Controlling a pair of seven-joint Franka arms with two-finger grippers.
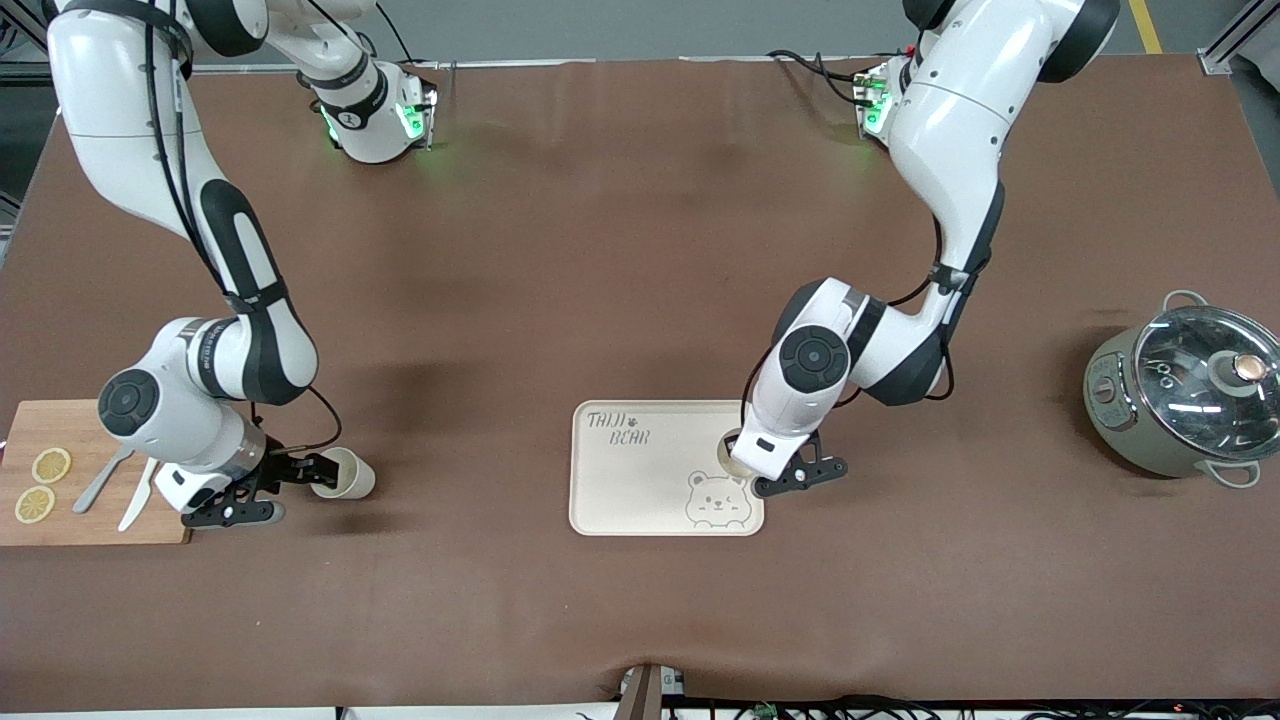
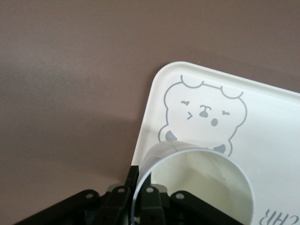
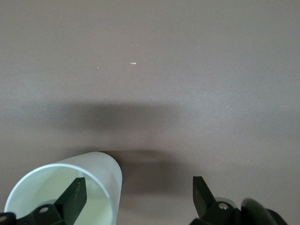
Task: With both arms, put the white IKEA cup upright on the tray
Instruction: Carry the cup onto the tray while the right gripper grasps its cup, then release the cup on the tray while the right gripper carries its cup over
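A white cup (image 1: 733, 455) is upright over the cream tray (image 1: 620, 480), beside the grey bear drawing (image 1: 718, 500), at the tray's edge toward the left arm's end. My left gripper (image 1: 748, 470) is shut on its rim. In the left wrist view the fingers (image 2: 134, 176) pinch the cup's wall (image 2: 201, 187) over the tray (image 2: 262, 108). I cannot tell if the cup touches the tray. A second white cup (image 1: 345, 473) lies on its side on the table. My right gripper (image 1: 318, 470) is open, with one finger inside that cup's mouth (image 3: 101, 168) and one outside.
A wooden cutting board (image 1: 90, 525) with lemon slices (image 1: 50, 465) and cutlery (image 1: 135, 495) lies at the right arm's end, close to the right gripper. A grey pot with a glass lid (image 1: 1190, 395) stands at the left arm's end.
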